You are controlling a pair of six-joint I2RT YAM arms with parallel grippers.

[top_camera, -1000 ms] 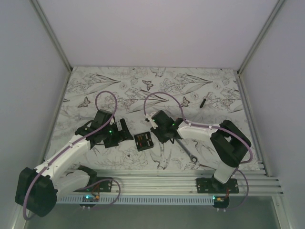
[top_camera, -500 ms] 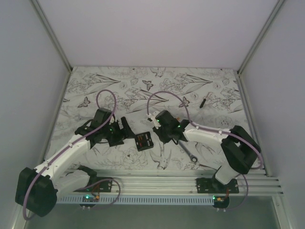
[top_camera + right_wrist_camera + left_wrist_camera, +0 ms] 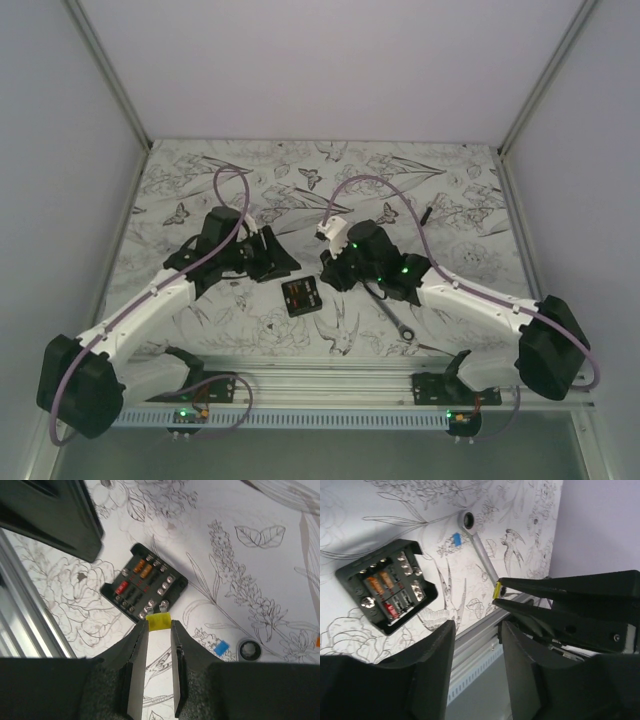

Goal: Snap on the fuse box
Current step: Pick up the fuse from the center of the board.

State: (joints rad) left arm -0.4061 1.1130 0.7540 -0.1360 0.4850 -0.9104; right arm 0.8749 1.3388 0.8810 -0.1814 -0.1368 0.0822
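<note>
A floral-printed bench [image 3: 450, 190]. Both arms reach farther from the near edge than a second ago. The left gripper [image 3: 475, 628] has narrower jaws now, apart and empty. A ratchet wrench [image 3: 398, 320] lies by the near edge, right of centre. The fuse box [image 3: 300, 296] sits unmoved, open-topped, mid near edge. The right gripper [image 3: 159, 626] pinches a yellow fuse [image 3: 159, 620].

Fuse box [image 3: 301, 296] left of wrench [image 3: 395, 318]

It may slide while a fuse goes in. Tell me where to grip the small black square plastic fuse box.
Likely best: grip the black square plastic fuse box across two opposite outer walls, from above. It lies flat, open face up, fuses inside, and skewed, so turn the wrist to match.
</note>
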